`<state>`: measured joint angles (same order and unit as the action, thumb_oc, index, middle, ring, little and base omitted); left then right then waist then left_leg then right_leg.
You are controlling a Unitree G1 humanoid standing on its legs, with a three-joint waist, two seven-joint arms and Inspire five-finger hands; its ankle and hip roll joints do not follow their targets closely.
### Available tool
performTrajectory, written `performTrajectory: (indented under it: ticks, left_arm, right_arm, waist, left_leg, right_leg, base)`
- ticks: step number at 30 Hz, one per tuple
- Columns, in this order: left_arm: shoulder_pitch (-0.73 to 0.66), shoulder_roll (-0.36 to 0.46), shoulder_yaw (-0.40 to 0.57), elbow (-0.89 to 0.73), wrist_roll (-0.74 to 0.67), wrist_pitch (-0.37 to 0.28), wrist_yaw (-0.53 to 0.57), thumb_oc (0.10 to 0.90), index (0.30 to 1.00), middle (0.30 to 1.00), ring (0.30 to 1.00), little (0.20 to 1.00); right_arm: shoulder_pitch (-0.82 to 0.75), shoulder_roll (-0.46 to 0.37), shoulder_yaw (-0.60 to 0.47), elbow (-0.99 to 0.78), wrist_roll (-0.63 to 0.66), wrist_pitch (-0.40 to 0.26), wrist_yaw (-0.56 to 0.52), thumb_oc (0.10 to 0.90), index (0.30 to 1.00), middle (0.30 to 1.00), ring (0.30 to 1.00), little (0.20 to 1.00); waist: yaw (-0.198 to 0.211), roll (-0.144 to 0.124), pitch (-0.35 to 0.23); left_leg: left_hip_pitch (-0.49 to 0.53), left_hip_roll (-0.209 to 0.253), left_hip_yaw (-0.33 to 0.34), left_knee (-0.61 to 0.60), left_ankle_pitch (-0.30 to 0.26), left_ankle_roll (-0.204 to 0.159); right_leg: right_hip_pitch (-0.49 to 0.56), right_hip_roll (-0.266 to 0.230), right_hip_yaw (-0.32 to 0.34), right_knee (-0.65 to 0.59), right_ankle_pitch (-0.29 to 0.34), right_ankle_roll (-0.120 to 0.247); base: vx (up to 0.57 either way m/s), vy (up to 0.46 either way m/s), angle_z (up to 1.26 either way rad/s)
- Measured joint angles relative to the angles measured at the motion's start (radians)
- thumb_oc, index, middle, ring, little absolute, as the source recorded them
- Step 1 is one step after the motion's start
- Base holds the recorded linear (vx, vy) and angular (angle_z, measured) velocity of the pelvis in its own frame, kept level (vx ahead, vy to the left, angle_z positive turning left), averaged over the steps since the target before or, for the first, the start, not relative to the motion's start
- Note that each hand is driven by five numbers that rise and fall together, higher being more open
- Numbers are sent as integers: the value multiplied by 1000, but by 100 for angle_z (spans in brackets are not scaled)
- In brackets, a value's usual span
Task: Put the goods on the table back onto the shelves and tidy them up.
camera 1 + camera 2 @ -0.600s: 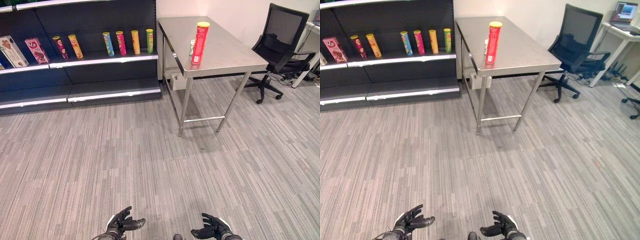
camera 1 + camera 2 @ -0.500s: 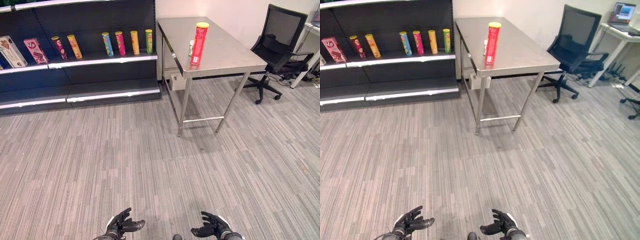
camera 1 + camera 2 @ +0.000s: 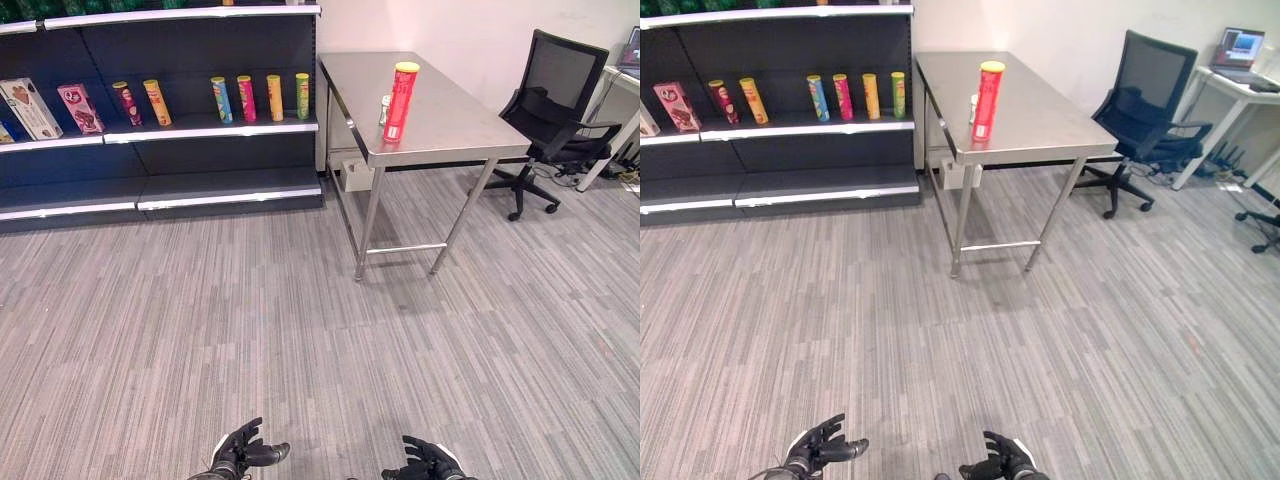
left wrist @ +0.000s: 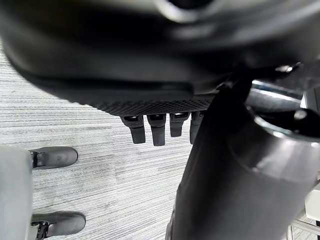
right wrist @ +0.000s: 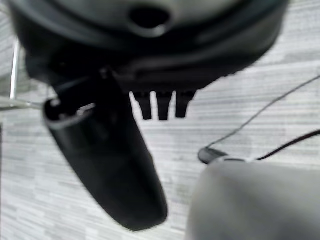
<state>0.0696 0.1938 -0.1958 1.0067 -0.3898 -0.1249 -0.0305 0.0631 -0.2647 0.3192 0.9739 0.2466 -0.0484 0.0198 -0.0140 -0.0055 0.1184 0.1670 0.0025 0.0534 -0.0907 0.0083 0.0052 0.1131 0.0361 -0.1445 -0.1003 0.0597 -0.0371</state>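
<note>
We are facing dark shelves (image 3: 160, 130) and a steel table (image 3: 450, 115). A red can (image 3: 401, 100) is standing upright on it, well ahead and rightward, nearer our right hand (image 3: 430, 462). Left hand (image 3: 240, 455) and right are hanging low, fingers relaxed, holding nothing.

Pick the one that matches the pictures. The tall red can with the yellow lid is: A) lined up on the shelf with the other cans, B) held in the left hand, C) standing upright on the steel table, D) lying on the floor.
C: the red can stands upright on the steel table, apart from the row of cans on the shelf.
</note>
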Motion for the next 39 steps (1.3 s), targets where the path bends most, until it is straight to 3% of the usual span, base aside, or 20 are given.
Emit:
performTrajectory:
  ticks: [14, 18, 21, 22, 23, 24, 25, 26, 28, 29, 30, 31, 32, 33, 34, 35, 37, 38, 39]
  left_arm:
    - [2, 0, 0, 10, -1, 0, 0, 800, 900, 900, 900, 900]
    - [0, 1, 2, 8, -5, 0, 2, 800, 900, 900, 900, 900]
    - [-34, 9, 2, 9, -42, 0, 2, 800, 900, 900, 900, 900]
    - [-50, 11, 5, 7, -40, 1, 1, 800, 900, 900, 900, 900]
    - [-71, 17, 14, -1, -60, -1, -2, 800, 900, 900, 900, 900]
    - [-100, 15, 25, -13, -86, -4, 4, 800, 900, 900, 900, 900]
    - [-120, 18, 34, -18, -91, -11, 5, 800, 900, 900, 900, 900]
    - [-126, 20, 44, -13, -96, -11, 7, 800, 900, 900, 900, 900]
    - [-141, 20, 41, 19, -111, -12, 7, 800, 900, 900, 900, 900]
    - [-148, -12, 36, 41, -112, -12, 7, 800, 900, 900, 900, 900]
    - [-145, -23, 20, 33, -112, -16, 3, 800, 900, 900, 900, 900]
    - [-154, 2, -9, 18, -99, -20, 7, 800, 900, 900, 900, 900]
    - [-154, 29, -35, 30, -97, -15, 2, 800, 900, 900, 900, 900]
    - [-156, 30, -11, 72, -99, -20, 8, 800, 900, 900, 900, 900]
    - [-141, 35, 39, 105, -100, -21, 12, 800, 900, 900, 900, 900]
    - [-131, 30, 46, 105, -99, -21, 14, 800, 900, 900, 900, 900]
    - [-67, 35, 59, 103, -95, -19, 20, 800, 900, 900, 900, 900]
    - [-39, 37, 59, 96, -78, -20, 24, 800, 900, 900, 900, 900]
    - [-43, 44, 58, 96, -75, -14, 20, 800, 900, 900, 900, 900]
  right_arm:
    - [1, 0, 8, 1, -1, 0, 1, 800, 900, 900, 900, 900]
    - [-11, 1, 9, 0, -1, 0, 2, 800, 900, 900, 900, 900]
    - [-51, 1, 18, -2, 4, 0, 1, 800, 900, 900, 900, 900]
    - [-58, 3, 20, -1, 4, 0, 1, 800, 900, 900, 900, 900]
    - [-64, 2, 20, -3, 5, -1, 1, 800, 900, 900, 900, 900]
    - [-69, -4, 18, -3, 5, -2, 1, 800, 900, 900, 900, 900]
    - [-83, -5, 18, -1, 5, -1, 0, 800, 900, 900, 900, 900]
    - [-95, 1, 20, -1, 7, -1, 0, 800, 900, 900, 900, 900]
    - [-117, 5, 27, 6, 16, -5, -1, 800, 900, 900, 900, 900]
    - [-155, -6, 31, 47, 20, -4, -1, 800, 900, 900, 900, 900]
    - [-164, -21, 26, 60, 21, -2, -1, 800, 900, 900, 900, 900]
    - [-155, -28, 24, 54, 28, 0, -4, 800, 900, 900, 900, 900]
    - [-143, -29, 26, 59, 37, 1, -6, 800, 900, 900, 900, 900]
    - [-154, -30, 22, 92, 44, 0, -5, 800, 900, 900, 900, 900]
    - [-157, -31, 17, 120, 48, -2, -6, 800, 900, 900, 900, 900]
    - [-148, -31, 18, 117, 48, 2, -6, 800, 900, 900, 900, 900]
    - [-102, -13, 26, 114, 48, -1, -1, 800, 900, 900, 900, 900]
    - [-94, -10, 30, 114, 47, -8, -2, 800, 900, 900, 900, 900]
    - [-95, 6, 23, 104, 47, -7, -3, 800, 900, 900, 900, 900]
  waist:
    - [1, 0, -17]
    - [5, -10, 9]
    - [21, -45, 82]
    - [34, -61, 113]
    - [45, -72, 140]
    - [59, -74, 167]
    - [62, -68, 184]
    - [61, -72, 188]
    - [55, -85, 193]
    - [63, -31, 189]
    - [74, 18, 188]
    - [58, 29, 211]
    - [74, 21, 209]
    - [123, 6, 198]
    - [135, -12, 177]
    - [137, -20, 161]
    - [144, -75, 69]
    - [125, -78, 40]
    - [103, -95, 49]
  left_leg:
    - [-14, 1, -1, 0, 1, -1]
    - [-38, 6, 4, 22, -1, -7]
    - [-143, 8, -12, 185, -38, -51]
    - [-216, 0, -28, 327, -54, -75]
    - [-315, -9, -54, 513, -45, -92]
    - [-412, -10, -76, 686, -7, -141]
    - [-495, -8, -100, 809, 31, -155]
    - [-514, 1, -91, 819, 24, -141]
    - [-504, 13, -34, 627, 18, -126]
    - [-442, 78, -7, 191, 36, -123]
    - [-424, 135, -11, -1, 49, -144]
    - [-453, 135, -17, -8, 71, -180]
    - [-472, 135, -2, -11, 78, -193]
    - [-492, 134, 27, -9, 69, -177]
    - [-491, 102, 74, -8, 67, -131]
    - [-484, 86, 76, -4, 75, -111]
    - [-420, 6, 78, 12, 92, -24]
    - [-380, -12, 69, -7, 215, 39]
    - [-338, -36, 77, -4, 241, 57]
  right_leg:
    - [-12, 1, 1, 0, -4, 6]
    - [-25, 5, 8, 0, -4, 5]
    - [-56, 4, 13, 0, -8, -13]
    - [-55, -3, 16, 0, -8, -30]
    - [-59, -8, 16, 7, -10, -44]
    - [-66, -8, 19, 25, -15, -60]
    - [-64, -3, 16, 35, -21, -72]
    - [-58, -1, 17, 31, -27, -82]
    - [-45, -9, 46, -4, -53, -50]
    - [-74, 44, 43, 54, -133, 14]
    - [-94, 68, 10, 197, -156, -12]
    - [8, 82, 58, 129, -208, -78]
    - [49, 85, 74, 90, -214, -83]
    - [40, 64, 110, 116, -226, -84]
    - [89, 32, 149, 96, -241, -58]
    - [109, 20, 157, 87, -244, -37]
    - [181, -59, 189, 36, -275, 27]
    - [200, -66, 178, 53, -282, 62]
    - [189, -89, 170, 167, -307, 105]
  base:
    - [8, -28, 0]
    - [-25, -105, -3]
    - [-7, -166, 11]
    - [-7, -151, 28]
    - [63, -142, 27]
    - [142, -92, 18]
    - [205, -47, -7]
    - [390, 28, -16]
    - [427, 73, -25]
    - [416, 121, -40]
    - [408, 127, -2]
    - [549, 180, 32]
    - [438, 157, -8]
    - [690, 279, -71]
    - [726, 305, -86]
    - [565, 242, -58]
    - [468, 215, -74]
    - [437, 209, -55]
    - [313, 209, -15]
